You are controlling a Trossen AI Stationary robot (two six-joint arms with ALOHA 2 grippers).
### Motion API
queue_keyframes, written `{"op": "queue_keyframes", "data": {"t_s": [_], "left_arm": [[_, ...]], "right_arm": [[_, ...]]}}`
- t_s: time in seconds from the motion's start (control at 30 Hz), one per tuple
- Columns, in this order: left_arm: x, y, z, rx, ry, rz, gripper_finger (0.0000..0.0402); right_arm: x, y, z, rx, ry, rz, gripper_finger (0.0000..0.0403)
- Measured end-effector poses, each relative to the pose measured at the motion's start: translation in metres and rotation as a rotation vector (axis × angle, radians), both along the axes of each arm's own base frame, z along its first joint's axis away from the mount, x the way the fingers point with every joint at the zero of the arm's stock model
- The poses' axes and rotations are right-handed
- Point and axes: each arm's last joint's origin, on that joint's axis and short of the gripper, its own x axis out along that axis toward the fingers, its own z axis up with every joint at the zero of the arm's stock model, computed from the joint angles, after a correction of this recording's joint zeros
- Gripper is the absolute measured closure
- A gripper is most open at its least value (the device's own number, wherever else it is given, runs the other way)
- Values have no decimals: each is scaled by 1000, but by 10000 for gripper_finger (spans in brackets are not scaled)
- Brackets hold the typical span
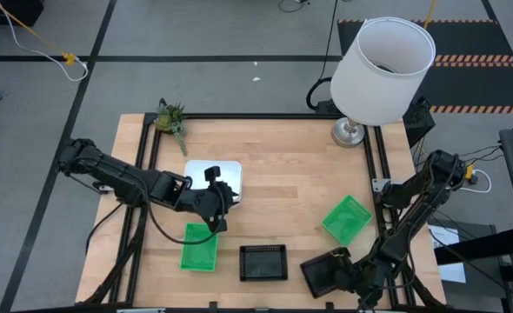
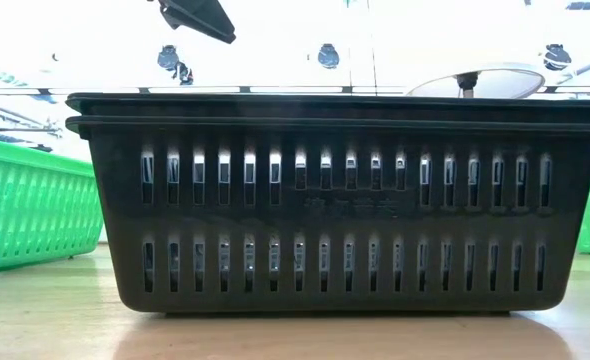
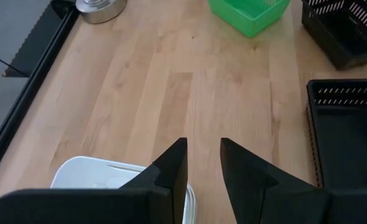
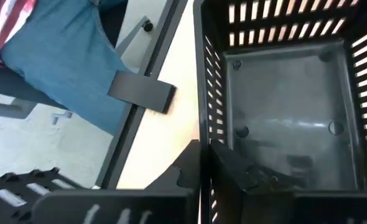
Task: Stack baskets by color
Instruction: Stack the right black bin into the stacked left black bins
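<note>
the right gripper (image 1: 354, 276) at 5 o'clock pinches a black basket's (image 1: 324, 271) wall; the left gripper (image 1: 219, 211) hovers narrowly parted by the white basket (image 1: 226, 172).

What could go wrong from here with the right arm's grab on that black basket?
The right gripper pinches only one thin wall of the black basket, so it may tilt or slip on lifting. That basket sits at the table's front edge and could drop off. The lamp stands close behind the right arm.

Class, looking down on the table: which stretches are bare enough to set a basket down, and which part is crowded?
Bare: between the plant sprig and the lamp, and between the white basket and the right green basket. The front edge is crowded.
</note>
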Motion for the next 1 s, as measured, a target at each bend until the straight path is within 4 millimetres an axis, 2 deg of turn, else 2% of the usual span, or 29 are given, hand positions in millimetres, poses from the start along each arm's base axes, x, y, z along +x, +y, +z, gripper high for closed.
{"op": "queue_keyframes", "data": {"t_s": [0.2, 0.37, 0.57, 0.73, 1.0], "left_arm": [[0, 0, 0, 0, 0, 0, 304], [0, 0, 0, -1, 0, 0, 304], [0, 0, 0, -7, -2, 6, 304], [0, 0, 0, -18, -5, 16, 304], [0, 0, 0, -22, -6, 19, 304]], "right_arm": [[-2, -3, 12, 44, -23, -1, 397], [-3, -7, 32, 46, -86, -41, 399], [-7, -3, 67, -55, -133, -54, 401], [-9, 2, 98, -142, -268, -60, 402], [-5, 3, 119, -278, -491, -83, 403]]}}
